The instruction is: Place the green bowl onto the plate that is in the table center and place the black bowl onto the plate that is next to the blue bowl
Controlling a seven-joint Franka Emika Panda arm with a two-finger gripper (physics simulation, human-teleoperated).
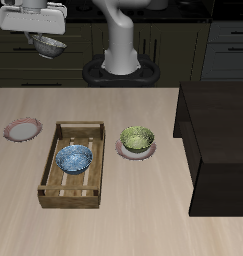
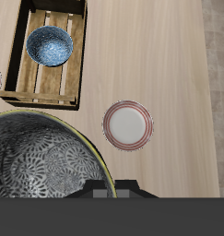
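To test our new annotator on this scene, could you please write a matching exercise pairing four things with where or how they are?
Things:
1. green bowl
2. blue bowl
3. black bowl
4. plate beside the crate

Places or states:
a. held by the gripper, above the table's back
b. on the centre plate
c. carries no bowl
d. inside the wooden crate

Pairs: 1-b, 2-d, 3-a, 4-c.
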